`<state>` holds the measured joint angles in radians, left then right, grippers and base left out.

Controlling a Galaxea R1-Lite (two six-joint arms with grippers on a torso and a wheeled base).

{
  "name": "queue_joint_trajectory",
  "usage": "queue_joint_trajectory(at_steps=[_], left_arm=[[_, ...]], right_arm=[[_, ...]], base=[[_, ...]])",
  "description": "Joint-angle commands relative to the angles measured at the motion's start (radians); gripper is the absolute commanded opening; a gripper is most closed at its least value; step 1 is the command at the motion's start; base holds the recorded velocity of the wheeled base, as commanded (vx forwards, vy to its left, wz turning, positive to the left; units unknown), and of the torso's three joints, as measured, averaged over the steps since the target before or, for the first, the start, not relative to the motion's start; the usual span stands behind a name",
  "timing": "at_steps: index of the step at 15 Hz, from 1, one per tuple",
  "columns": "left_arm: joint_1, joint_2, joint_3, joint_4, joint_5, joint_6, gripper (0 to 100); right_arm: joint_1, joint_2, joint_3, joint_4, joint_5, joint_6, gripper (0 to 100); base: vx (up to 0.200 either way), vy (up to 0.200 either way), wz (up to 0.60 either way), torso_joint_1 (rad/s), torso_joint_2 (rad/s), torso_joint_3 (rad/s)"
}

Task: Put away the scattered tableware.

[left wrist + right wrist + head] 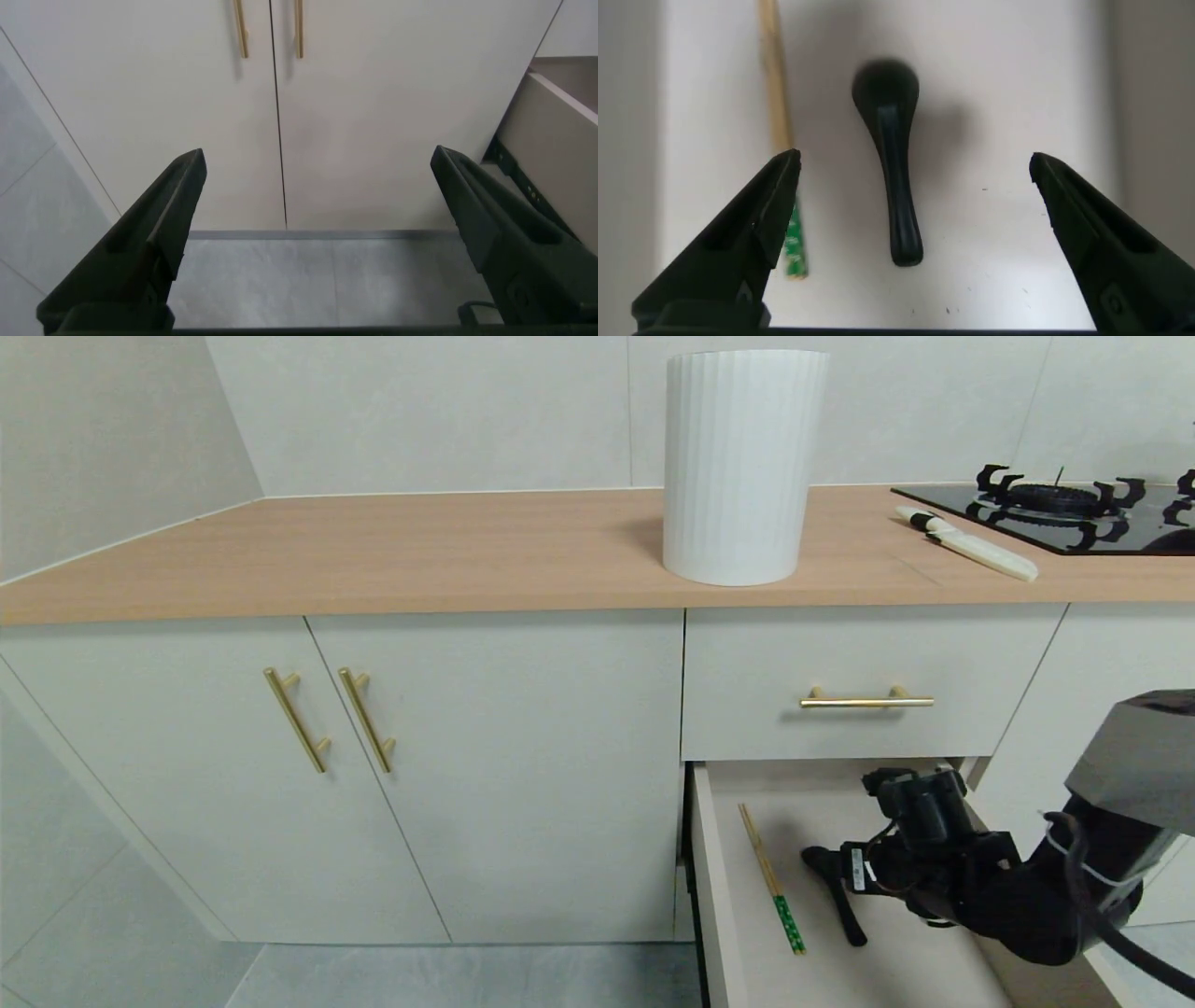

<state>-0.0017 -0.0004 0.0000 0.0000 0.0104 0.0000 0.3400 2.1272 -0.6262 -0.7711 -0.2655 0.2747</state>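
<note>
Lying flat on the drawer floor, the spoon is pointing its bowl to the back and its handle to the front. It is looking stiff, light and glossy, so probably slick; mid-handle would be the place to pinch it, though it already seems stowed. Chopsticks are lying at its 9 o'clock in the head view, near but apart and roughly parallel.

The right gripper is hanging over the spoon with jaws spread wide, holding nothing. Drawer walls are closing in at 9 and 3 o'clock, and the closed drawer front above is overhanging the back, so straight up and toward the front is looking like the free way out.

The left gripper is likewise gaping and carrying nothing, facing the doors low down.

On the counter a knife is lying out at 3 o'clock of the white container, just beside the stove. Probably next: rigid, light, best gripped at the handle end, though I cannot tell which end that is. Open counter is lying at its 6 o'clock.
</note>
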Motion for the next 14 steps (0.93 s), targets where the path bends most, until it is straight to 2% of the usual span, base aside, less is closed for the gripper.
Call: queue_joint_trajectory(at_steps=[1,3,8,12,14], left_arm=[[0.0,0.0,0.0,0.0,0.0,0.0,100],[0.0,0.0,0.0,0.0,0.0,0.0,100],[0.0,0.0,0.0,0.0,0.0,0.002,100],[0.0,0.0,0.0,0.0,0.0,0.002,100],[0.0,0.0,0.0,0.0,0.0,-0.003,100]], right_arm=[[0.001,-0.153,0.046,0.009,0.005,-0.003,100],[0.002,-0.242,0.059,0.075,0.012,-0.014,100],[0.007,-0.467,-0.023,0.48,0.112,-0.012,100],[0.013,-0.575,-0.064,0.636,0.114,-0.017,100],[0.033,-0.599,-0.078,0.711,0.114,-0.025,100]], base=[[0.0,0.0,0.0,0.0,0.0,0.0],[0.0,0.0,0.0,0.0,0.0,0.0],[0.0,0.0,0.0,0.0,0.0,0.0],[0.0,0.0,0.0,0.0,0.0,0.0],[-0.2,0.0,0.0,0.002,0.0,-0.002]])
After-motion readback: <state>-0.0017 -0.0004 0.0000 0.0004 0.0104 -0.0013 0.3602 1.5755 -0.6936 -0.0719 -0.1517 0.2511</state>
